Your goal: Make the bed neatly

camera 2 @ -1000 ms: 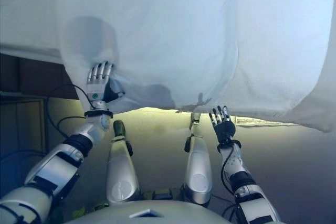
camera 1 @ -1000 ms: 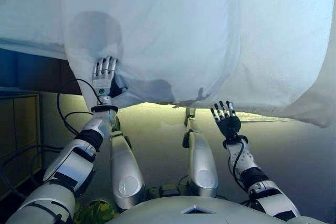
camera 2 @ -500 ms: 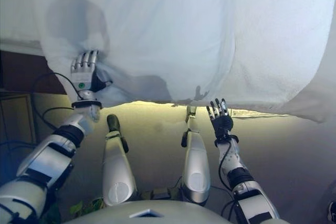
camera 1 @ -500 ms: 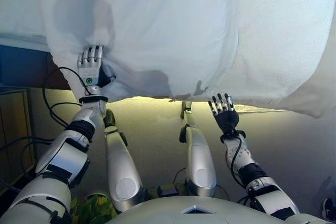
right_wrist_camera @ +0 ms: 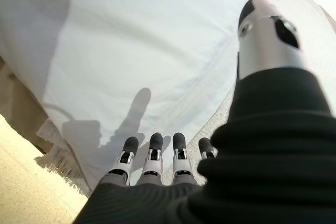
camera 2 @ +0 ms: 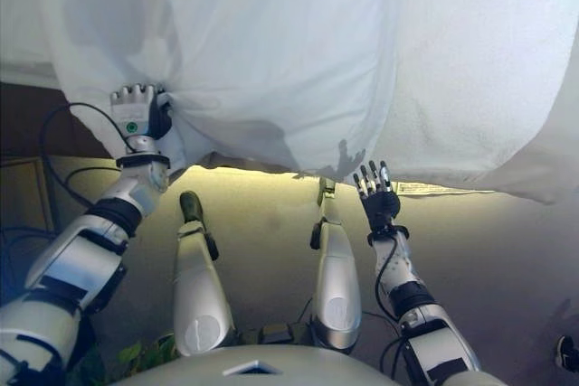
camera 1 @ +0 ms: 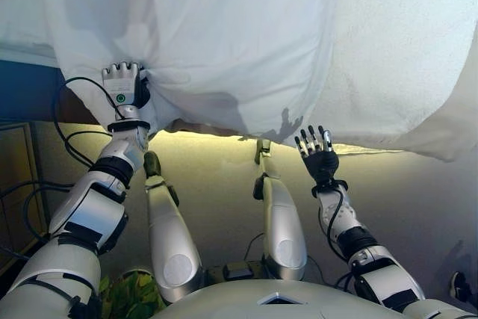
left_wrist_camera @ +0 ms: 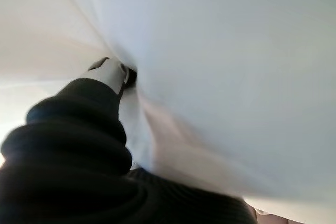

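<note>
My left hand (camera 1: 123, 87) is curled into the white sheet (camera 1: 246, 42), bunching folds where I grip it at the bed's near edge. The sheet hangs smooth and pale over the side, a rougher white blanket (camera 1: 403, 57) beside it. My right hand (camera 1: 320, 156) is spread open just below the sheet's hem, holding nothing.

White sheet (camera 1: 246, 42) draped over bed edge
</note>
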### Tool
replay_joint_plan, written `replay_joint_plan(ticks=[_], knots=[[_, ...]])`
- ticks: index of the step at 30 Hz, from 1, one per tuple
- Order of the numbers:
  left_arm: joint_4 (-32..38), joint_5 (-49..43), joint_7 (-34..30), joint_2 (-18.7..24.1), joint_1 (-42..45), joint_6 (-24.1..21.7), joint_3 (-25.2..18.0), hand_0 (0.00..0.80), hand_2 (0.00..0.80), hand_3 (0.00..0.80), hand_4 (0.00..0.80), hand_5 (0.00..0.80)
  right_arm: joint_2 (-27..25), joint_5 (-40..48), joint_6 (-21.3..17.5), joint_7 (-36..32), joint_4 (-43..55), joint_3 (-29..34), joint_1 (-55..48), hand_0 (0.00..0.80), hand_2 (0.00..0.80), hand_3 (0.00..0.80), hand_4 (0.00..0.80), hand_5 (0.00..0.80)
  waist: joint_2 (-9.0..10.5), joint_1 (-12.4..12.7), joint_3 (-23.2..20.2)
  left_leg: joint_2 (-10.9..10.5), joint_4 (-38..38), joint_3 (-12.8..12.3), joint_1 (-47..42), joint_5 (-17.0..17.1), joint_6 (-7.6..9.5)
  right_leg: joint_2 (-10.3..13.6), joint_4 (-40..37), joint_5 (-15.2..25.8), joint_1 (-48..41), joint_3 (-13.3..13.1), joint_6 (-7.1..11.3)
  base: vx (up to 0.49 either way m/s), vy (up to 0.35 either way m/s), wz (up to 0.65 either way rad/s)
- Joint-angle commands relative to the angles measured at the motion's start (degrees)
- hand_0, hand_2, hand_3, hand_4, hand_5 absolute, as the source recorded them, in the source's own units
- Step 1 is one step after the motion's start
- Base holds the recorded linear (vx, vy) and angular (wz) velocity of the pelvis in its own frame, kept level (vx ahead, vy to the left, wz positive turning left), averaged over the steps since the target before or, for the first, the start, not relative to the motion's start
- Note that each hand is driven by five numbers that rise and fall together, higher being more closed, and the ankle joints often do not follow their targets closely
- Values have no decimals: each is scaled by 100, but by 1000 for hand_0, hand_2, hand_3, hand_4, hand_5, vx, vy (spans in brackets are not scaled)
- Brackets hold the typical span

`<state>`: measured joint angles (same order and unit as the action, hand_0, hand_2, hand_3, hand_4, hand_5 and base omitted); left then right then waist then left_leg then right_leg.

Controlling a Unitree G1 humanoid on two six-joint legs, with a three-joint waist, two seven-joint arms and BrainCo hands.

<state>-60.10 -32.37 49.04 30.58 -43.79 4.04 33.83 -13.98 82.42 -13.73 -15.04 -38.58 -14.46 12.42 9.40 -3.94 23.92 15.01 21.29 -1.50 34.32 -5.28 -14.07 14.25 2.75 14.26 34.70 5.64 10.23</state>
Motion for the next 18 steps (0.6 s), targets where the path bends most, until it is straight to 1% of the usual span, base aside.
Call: replay_joint_plan(ticks=[1,7,9,12,15,18], knots=[[-329,226,82,506,-117,45,-218,800,800,800,800,800,-409,233,-298,-172,448,27,-22,0,0,0,0,0,-27,101,101,-226,-595,-131,292,1014,550,147,229,-557,-553,410,159,2,3,-8],[-320,334,23,564,-4,-71,-277,800,800,800,800,800,-422,304,-194,-268,279,90,-61,0,0,0,0,0,-57,168,-15,-223,-692,-153,27,970,554,178,144,-594,-825,492,177,18,3,-6],[-265,352,-34,551,169,-204,-340,800,800,800,800,800,-406,299,-160,-298,182,124,-123,0,0,0,0,0,-88,226,-124,-245,-822,-160,-163,958,580,205,104,-602,-974,514,196,58,16,2],[-214,371,50,459,454,-313,-411,800,800,800,800,800,-347,199,-135,-343,126,187,-237,0,0,0,0,0,-126,294,-300,-281,-1039,-193,-453,965,601,242,6,-610,-1214,565,227,80,34,3],[-202,535,118,411,709,-417,-543,800,800,800,800,800,-362,145,-98,-431,7,216,-309,0,0,0,0,0,-186,351,-455,-314,-1155,-218,-703,934,612,280,-40,-646,-1422,611,237,65,58,-5],[-69,634,63,391,1156,-479,-809,800,800,800,800,800,-345,0,-9,-449,-84,333,-462,0,0,0,0,0,-303,442,-665,-348,-1281,-228,-1023,882,629,332,-59,-724,-1694,664,259,108,70,-13]])
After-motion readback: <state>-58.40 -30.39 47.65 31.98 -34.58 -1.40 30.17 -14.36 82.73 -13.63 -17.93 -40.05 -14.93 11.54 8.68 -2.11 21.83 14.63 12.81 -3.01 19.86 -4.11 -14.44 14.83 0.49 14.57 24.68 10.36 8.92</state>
